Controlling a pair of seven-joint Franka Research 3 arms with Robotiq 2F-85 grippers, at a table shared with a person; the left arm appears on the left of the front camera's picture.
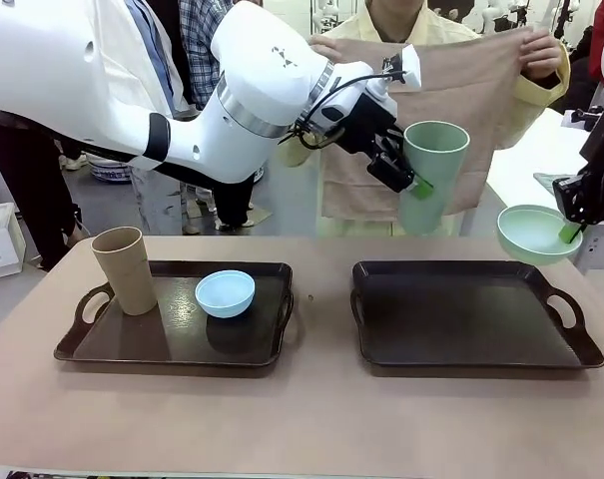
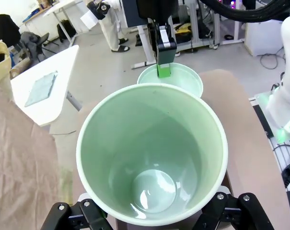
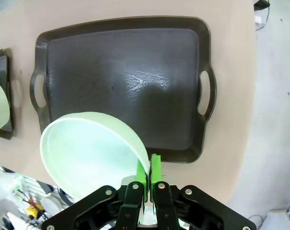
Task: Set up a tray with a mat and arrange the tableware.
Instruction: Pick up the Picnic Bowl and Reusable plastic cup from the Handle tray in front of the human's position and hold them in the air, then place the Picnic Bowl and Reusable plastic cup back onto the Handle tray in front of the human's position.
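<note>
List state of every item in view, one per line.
pale green tumbler, lifted, mouth up, in left pincer
pale green bowl, lifted, rim pinched by right pincer
tan tumbler, upright on left tray
pale blue bowl, upright on left tray
right tray, flat on table, mat not yet laid
mat, held up unfolded by person

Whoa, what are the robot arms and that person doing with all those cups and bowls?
The left gripper holds a green cup up in the air. The right gripper pinches the rim of a green bowl, lifted near the right tray. A brown cup and a blue bowl sit on the left tray. Across the table, a person holds up a tan mat, not yet laid down.
</note>
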